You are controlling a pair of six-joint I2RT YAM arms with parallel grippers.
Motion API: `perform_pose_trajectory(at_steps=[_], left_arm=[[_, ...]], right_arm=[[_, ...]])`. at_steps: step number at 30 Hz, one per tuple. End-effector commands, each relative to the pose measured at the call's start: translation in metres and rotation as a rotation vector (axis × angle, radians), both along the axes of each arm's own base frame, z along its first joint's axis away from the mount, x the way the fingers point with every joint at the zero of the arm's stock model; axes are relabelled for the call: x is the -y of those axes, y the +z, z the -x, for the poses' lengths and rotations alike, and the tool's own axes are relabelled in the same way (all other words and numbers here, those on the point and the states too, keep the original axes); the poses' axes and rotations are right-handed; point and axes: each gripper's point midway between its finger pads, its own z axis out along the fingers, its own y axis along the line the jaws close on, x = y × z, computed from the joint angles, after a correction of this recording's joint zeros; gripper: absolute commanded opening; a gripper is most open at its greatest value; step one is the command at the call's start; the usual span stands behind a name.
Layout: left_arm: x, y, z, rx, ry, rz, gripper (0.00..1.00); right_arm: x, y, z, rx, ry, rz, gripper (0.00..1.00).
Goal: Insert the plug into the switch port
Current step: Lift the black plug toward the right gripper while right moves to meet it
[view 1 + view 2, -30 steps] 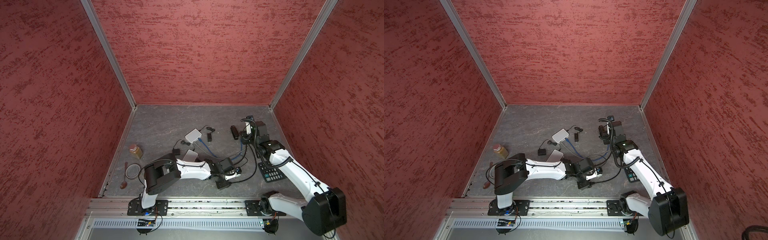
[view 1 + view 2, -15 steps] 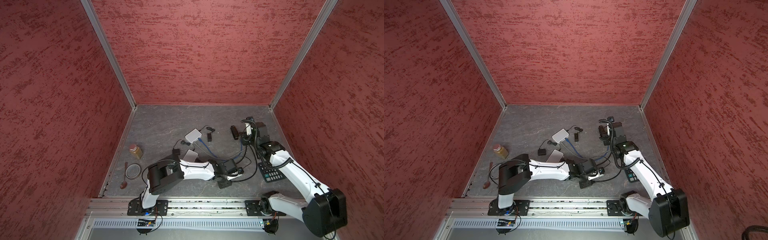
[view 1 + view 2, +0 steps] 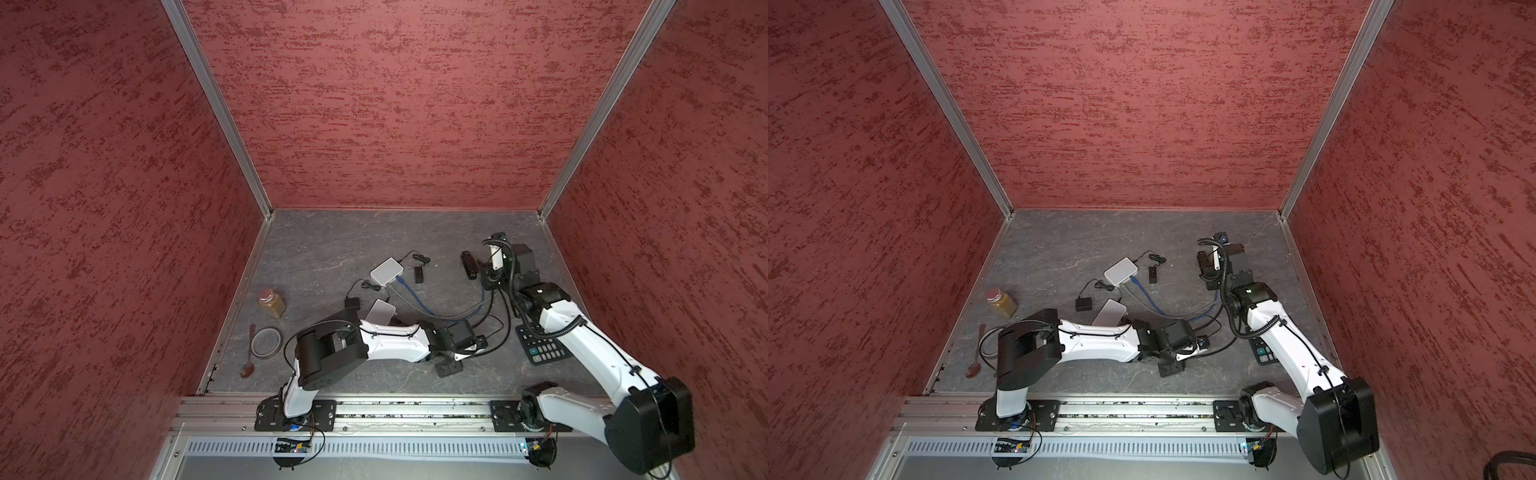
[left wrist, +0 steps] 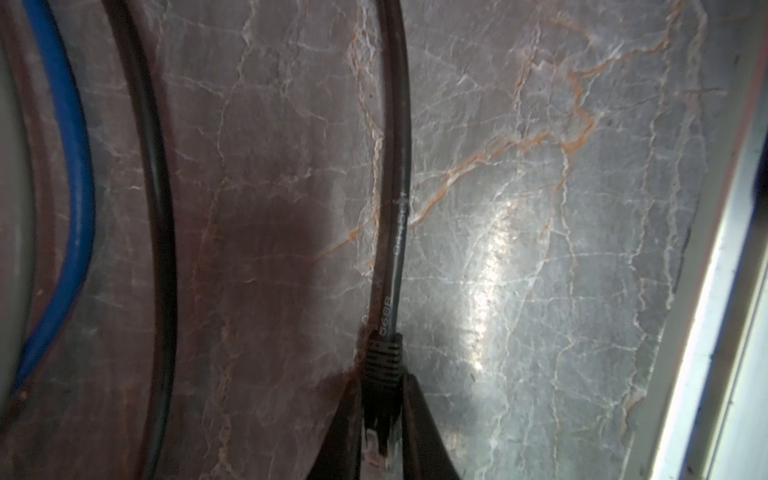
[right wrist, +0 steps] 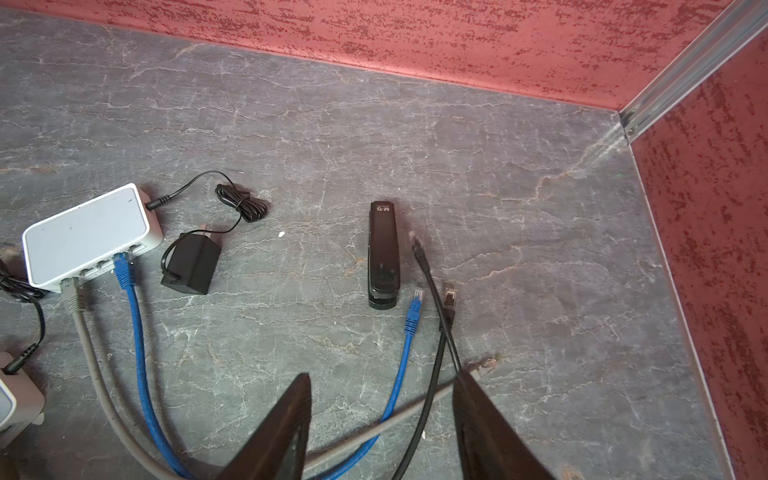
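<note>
The left tool (image 4: 382, 432) is clenched on the black plug (image 4: 383, 365), fingers (image 4: 344, 436) pressing both its sides, low over the bench (image 4: 540, 249) toward the front edge, well apart from the white switch (image 3: 386, 270). The right tool (image 5: 386, 424) stands released, holding nothing.

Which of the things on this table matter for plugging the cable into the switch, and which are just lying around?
For the job:
- black plug, gripped by the left gripper
- white switch

Lying about:
- stapler
- calculator
- jar
- tape roll
- spoon
- power adapter
</note>
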Motion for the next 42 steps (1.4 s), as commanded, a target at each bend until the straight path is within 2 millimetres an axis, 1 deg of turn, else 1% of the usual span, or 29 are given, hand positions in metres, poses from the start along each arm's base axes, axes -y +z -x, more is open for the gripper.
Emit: perform_pose_trajectory(at_steps=[1,5,10,14,17,20,23,27,28,30,32,34,37,42], left_arm=[[-0.039,-0.04,0.003,-0.01,0.015,-0.17,0.14],[-0.041,-0.035,-0.007,0.038,0.04,-0.151,0.09],[-0.051,-0.024,-0.019,0.097,0.068,-0.112,0.08],[-0.061,-0.009,-0.025,0.137,0.082,-0.054,0.09],[-0.067,0.002,-0.027,0.151,0.086,0.007,0.09],[-0.074,0.013,-0.029,0.169,0.092,0.055,0.09],[-0.081,0.023,-0.032,0.184,0.105,0.094,0.09],[-0.091,0.039,-0.036,0.194,0.123,0.16,0.08],[-0.093,0.046,-0.039,0.202,0.132,0.185,0.08],[-0.097,0.055,-0.041,0.199,0.136,0.229,0.08],[-0.1,0.066,-0.043,0.199,0.143,0.274,0.08],[-0.106,0.076,-0.047,0.203,0.155,0.313,0.08],[-0.115,0.086,-0.051,0.213,0.167,0.354,0.09],[-0.125,0.097,-0.053,0.216,0.172,0.395,0.09]], right_arm=[[-0.003,0.009,-0.001,0.037,0.013,-0.037,0.55],[-0.01,0.009,0.0,0.035,0.045,-0.063,0.55],[-0.032,0.011,0.004,0.045,0.151,-0.136,0.55],[-0.052,0.025,0.008,0.106,0.266,-0.227,0.56],[-0.059,0.037,0.009,0.155,0.317,-0.277,0.55],[-0.064,0.036,0.009,0.165,0.372,-0.256,0.55],[-0.071,0.035,0.013,0.187,0.448,-0.233,0.53],[-0.088,0.039,0.031,0.277,0.619,-0.221,0.5],[-0.092,0.039,0.037,0.297,0.662,-0.214,0.49],[-0.1,0.035,0.048,0.298,0.751,-0.197,0.48],[-0.109,0.027,0.061,0.287,0.854,-0.168,0.45],[-0.115,0.022,0.07,0.296,0.917,-0.137,0.45],[-0.126,0.021,0.083,0.328,0.997,-0.115,0.45],[-0.147,0.02,0.102,0.379,1.127,-0.057,0.47]])
